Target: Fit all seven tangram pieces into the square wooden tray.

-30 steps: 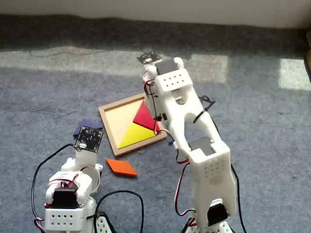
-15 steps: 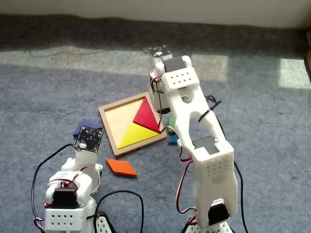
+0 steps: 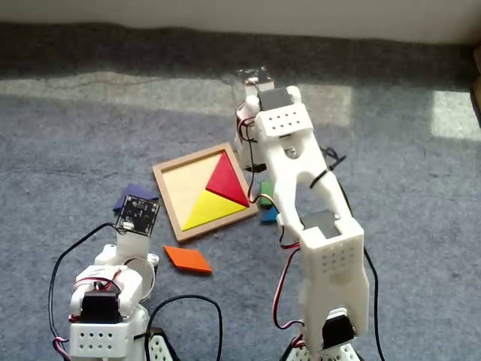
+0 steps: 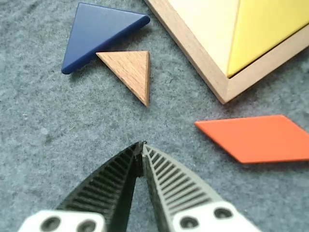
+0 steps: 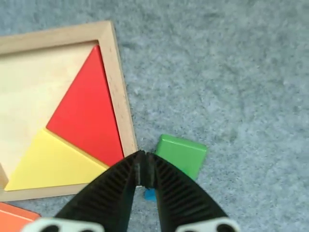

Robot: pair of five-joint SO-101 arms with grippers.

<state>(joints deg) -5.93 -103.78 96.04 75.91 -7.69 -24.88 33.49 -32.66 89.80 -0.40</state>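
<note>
Left gripper [image 4: 141, 147]: jaws pressed together, nothing pinched; hangs over bare carpet [image 4: 43, 125], near the wood triangle [image 4: 128, 70] and the orange parallelogram [image 4: 256, 137], touching neither.

Right gripper [image 5: 145, 157]: jaws pressed together too, empty; tips sit over the tray [image 5: 118, 87] rim at the corner by the yellow triangle [image 5: 53, 164], just beside the green piece [image 5: 182, 152]; a small blue piece [image 5: 150, 194] peeks out under the jaws, mostly hidden, shape can't be told.

Tray lies flat on the carpet between the two arms, turned corner-on to them; two pieces seated: red triangle [image 5: 87, 111] and yellow triangle, flush along one shared edge, filling the half toward the right arm [image 3: 301, 188]; the other half is bare wood.

Five pieces out on the carpet: wood triangle just beside a navy triangle [image 4: 99, 31], touching or a hair apart, can't tell; both off the tray's side toward the left arm [image 3: 113, 301], navy partly hidden under that arm's wrist in the high view; orange parallelogram off the tray's near corner, between tray and left arm base, apart from the rim; green and blue pieces just off the tray's opposite side, by the right arm.
</note>
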